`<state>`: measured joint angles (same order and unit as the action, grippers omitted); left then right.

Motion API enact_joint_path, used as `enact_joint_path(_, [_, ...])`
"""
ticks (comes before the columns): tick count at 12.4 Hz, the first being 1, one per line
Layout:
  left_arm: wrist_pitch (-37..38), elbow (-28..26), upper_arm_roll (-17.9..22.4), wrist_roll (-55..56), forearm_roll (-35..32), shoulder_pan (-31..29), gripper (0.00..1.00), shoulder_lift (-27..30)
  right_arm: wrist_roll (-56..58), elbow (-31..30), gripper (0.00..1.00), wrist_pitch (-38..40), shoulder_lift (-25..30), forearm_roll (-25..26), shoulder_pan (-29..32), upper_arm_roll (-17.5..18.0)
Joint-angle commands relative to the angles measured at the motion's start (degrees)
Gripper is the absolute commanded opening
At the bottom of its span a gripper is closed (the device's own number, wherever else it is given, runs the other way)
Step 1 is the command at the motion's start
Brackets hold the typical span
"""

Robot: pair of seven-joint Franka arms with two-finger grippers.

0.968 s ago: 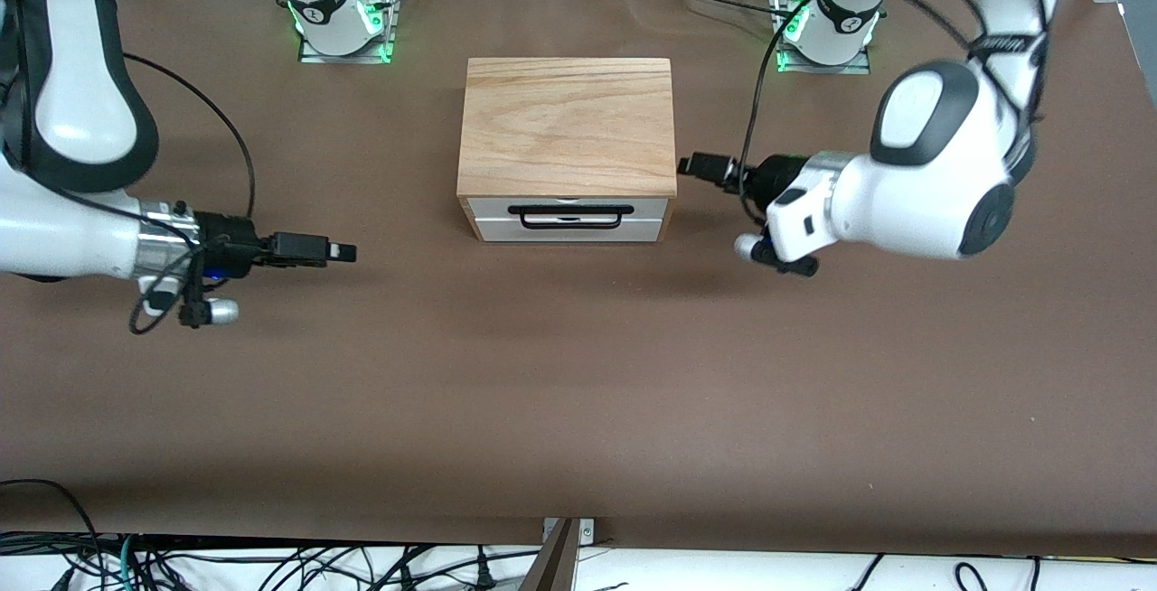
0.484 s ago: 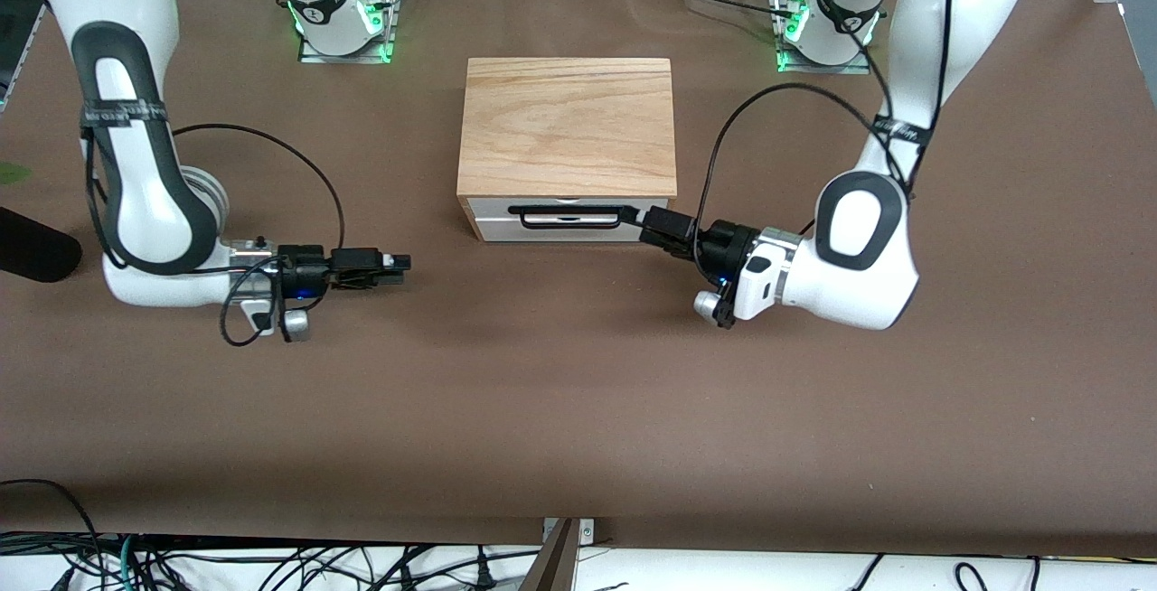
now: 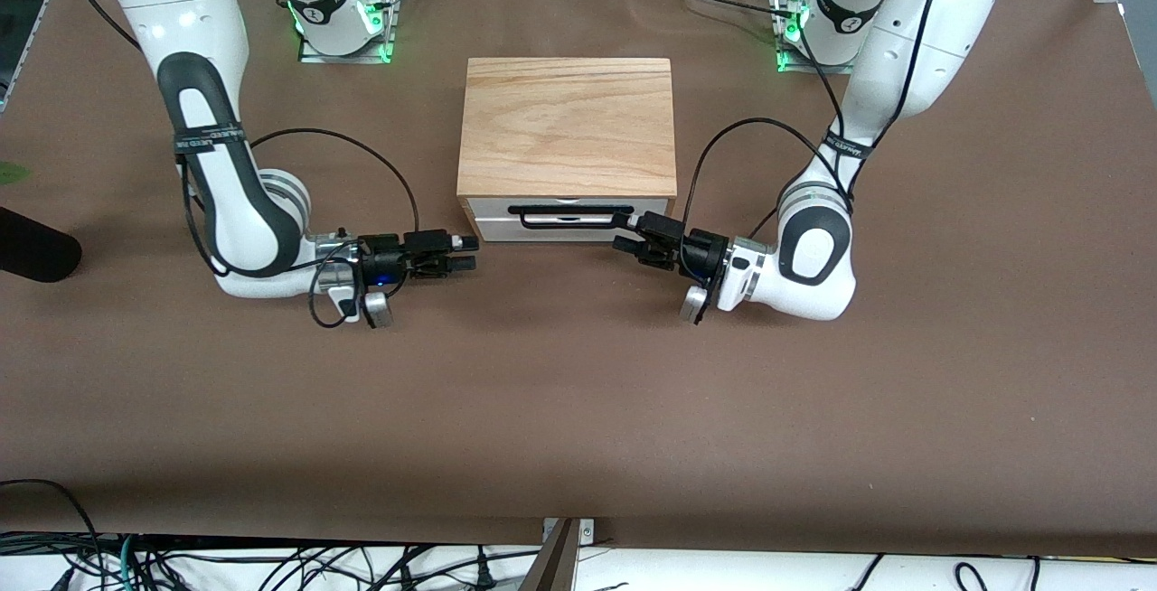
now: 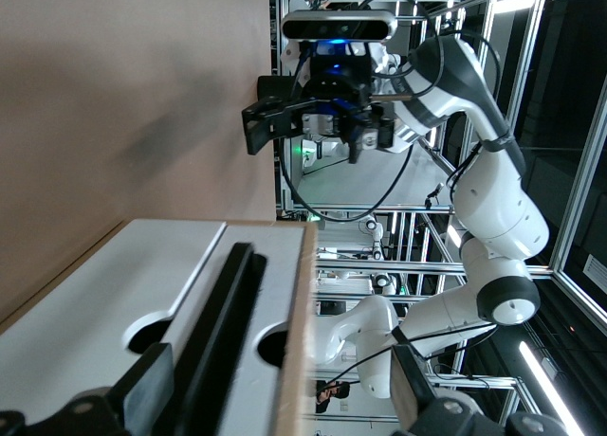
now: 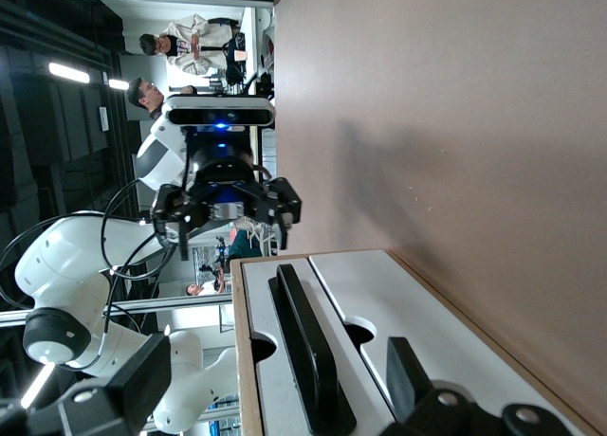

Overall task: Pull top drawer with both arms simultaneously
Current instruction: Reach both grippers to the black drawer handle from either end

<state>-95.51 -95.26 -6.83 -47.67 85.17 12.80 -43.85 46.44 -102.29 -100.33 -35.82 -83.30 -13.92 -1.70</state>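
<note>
The top drawer (image 3: 568, 218) sits closed at center frame, its black bar handle (image 3: 569, 211) running horizontally. The left gripper (image 3: 630, 235), jaws spread, is just beside the handle's right end; the right gripper (image 3: 468, 252), jaws spread, stands farther off at lower left, at about handle height

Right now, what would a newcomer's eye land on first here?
The wooden cabinet in mid-table, its top drawer shut. The open left gripper and open right gripper flank the drawer's black handle, one at each end, neither gripping it yet.
</note>
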Motion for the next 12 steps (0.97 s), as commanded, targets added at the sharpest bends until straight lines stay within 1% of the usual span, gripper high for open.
enact_joint_path(1, [0.1, -1.2, 0.1, -3.0, 3.1, 0.3, 1.0, -1.2, 5.3, -1.4, 1.0, 1.2, -1.2, -3.4, -0.8, 0.0])
enact_joint_path(2, [0.2, -2.0, 0.0, -3.9, 4.4, 0.5, 0.99, -1.5, 6.5, -2.3, 1.0, 1.4, -1.2, -4.8, -1.6, 0.4])
enact_joint_path(3, [0.4, -2.8, -0.5, -4.5, 5.0, 0.6, 0.97, -1.7, 7.8, -3.3, 1.0, 1.4, -1.3, -6.5, -2.2, 0.6])
enact_joint_path(4, [0.5, -3.4, -0.7, -4.6, 5.4, 0.6, 0.92, -1.8, 10.5, -4.0, 1.0, 1.5, -1.5, -7.3, -3.2, 0.6])
enact_joint_path(5, [0.5, -3.5, -0.8, -4.6, 5.4, 0.7, 0.8, -1.8, 12.1, -4.5, 1.0, 1.5, -2.6, -8.9, -3.7, 0.6])
enact_joint_path(7, [0.5, -4.0, -1.2, -4.6, 5.4, 0.7, 0.56, -1.8, 14.7, -6.0, 1.0, 1.7, -2.9, -11.8, -5.4, 0.7])
enact_joint_path(8, [0.5, -4.2, -1.3, -4.6, 5.4, 0.7, 0.47, -1.8, 14.9, -6.4, 1.0, 1.7, -2.9, -12.8, -5.8, 0.7])
enact_joint_path(11, [0.6, -4.7, -1.4, -4.6, 5.4, 0.6, 0.19, -1.8, 14.9, -7.0, 1.0, 1.8, -2.8, -13.8, -6.2, 0.8])
enact_joint_path(12, [0.6, -4.6, -1.4, -4.6, 5.4, 0.6, 0.08, -1.8, 14.9, -7.1, 0.99, 2.0, -2.8, -13.8, -6.2, 1.3])
